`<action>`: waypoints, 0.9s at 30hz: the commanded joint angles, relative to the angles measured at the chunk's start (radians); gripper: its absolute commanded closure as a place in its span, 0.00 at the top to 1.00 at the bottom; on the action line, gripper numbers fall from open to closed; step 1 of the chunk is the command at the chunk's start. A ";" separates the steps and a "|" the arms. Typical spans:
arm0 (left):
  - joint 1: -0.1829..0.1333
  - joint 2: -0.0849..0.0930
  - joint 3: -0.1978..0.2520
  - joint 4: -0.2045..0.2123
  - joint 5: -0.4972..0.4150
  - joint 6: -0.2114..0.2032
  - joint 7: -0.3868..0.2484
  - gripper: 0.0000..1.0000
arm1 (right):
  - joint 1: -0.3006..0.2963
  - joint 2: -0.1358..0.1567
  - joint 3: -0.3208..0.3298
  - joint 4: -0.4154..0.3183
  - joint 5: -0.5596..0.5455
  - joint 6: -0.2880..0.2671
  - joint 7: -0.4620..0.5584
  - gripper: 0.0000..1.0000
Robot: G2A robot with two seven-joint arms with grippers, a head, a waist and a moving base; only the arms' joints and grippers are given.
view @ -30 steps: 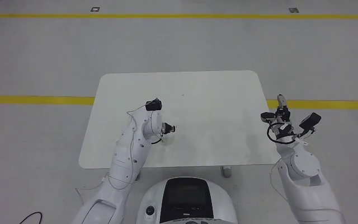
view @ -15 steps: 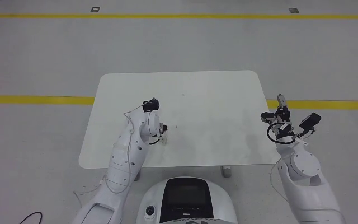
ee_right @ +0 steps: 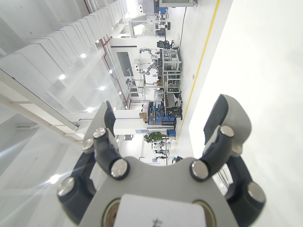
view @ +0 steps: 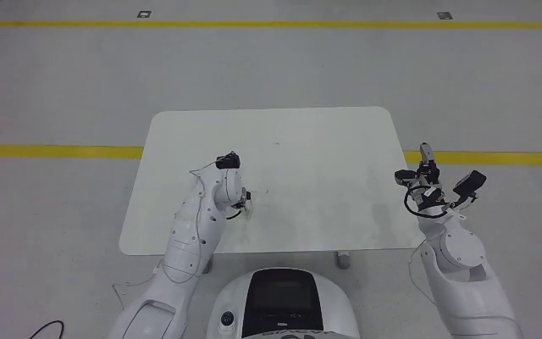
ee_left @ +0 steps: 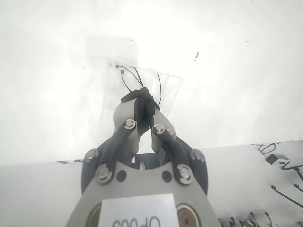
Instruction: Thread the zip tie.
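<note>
table (view: 339,144), left tool (ee_left: 142,94) lowered, gripping zip tie (ee_left: 123,78)

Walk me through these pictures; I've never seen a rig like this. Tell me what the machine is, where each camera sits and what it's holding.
This is a two-armed robot at a white table. The top view looks down from a camera above its arms. The other two views come from cameras on the wrists, each looking along its own gripper. The left gripper is over the table, shut on thin black zip ties above a clear plastic sheet. The right gripper is open, holds nothing, and sits beside the table's right edge.
</note>
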 commanded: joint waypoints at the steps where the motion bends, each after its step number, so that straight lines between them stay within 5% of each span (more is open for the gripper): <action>1: -0.010 -0.004 0.005 0.028 0.008 0.000 0.002 0.00 | 0.000 0.000 0.000 0.000 0.000 0.000 0.000 1.00; 9: -0.044 -0.014 0.006 0.096 0.061 0.000 -0.020 0.00 | 0.000 0.000 0.000 0.000 0.000 0.000 0.000 1.00; 27: -0.051 -0.005 0.040 0.110 0.183 -0.013 -0.064 0.00 | 0.000 0.000 0.000 0.000 0.000 0.000 0.000 1.00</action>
